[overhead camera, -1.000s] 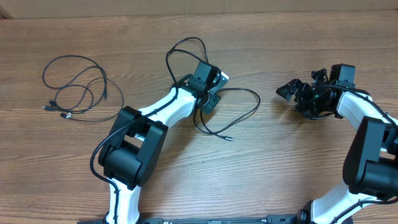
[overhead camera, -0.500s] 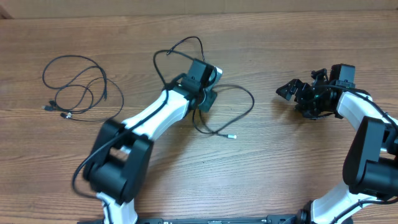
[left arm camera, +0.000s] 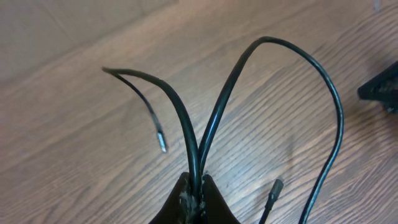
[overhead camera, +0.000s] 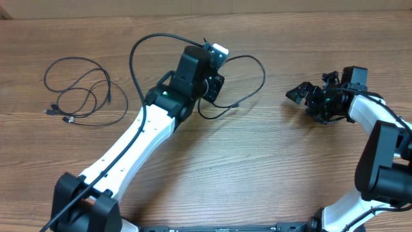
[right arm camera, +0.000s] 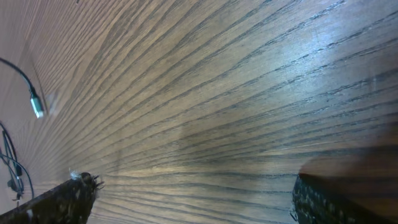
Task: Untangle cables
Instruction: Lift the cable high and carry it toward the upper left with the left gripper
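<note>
Left jaws pinch 2 cable strands (right jaws wide).

Left claw holds a looped cable; other cables lie far left.

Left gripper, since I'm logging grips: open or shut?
Shut: the left gripper pinches two strands of a cable, jaws together.
</note>
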You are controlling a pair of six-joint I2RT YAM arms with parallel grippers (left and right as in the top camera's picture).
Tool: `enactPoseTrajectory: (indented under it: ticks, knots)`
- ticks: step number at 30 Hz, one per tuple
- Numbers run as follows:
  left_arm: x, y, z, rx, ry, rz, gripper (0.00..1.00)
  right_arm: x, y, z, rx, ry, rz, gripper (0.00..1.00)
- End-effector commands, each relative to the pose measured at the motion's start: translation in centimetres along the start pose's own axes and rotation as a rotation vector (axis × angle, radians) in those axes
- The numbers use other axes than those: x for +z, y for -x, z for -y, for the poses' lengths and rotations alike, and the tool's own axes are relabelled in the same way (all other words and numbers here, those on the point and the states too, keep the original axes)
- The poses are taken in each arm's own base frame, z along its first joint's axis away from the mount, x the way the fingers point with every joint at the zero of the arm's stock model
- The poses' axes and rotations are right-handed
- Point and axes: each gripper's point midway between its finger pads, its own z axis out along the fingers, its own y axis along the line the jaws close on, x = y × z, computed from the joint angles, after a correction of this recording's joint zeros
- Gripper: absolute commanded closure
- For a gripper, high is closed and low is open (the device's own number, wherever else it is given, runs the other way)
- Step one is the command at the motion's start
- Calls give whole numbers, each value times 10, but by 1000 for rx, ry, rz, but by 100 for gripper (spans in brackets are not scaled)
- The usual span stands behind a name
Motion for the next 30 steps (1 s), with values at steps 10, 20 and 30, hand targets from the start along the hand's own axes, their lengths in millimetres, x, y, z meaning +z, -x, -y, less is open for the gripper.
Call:
enactPoseTrajectory:
  ticks: [10,20,30]
  knots:
    - [-48,40,-6,-15,18,146,96,3,-4,11,8,-41,-6,0]
    - [-71,40,-67,-6,382,142,96,3,-4,11,8,-41,-6,0]
    - [-100,18,-156,56,707,21,96,3,-4,11,8,-41,-6,0]
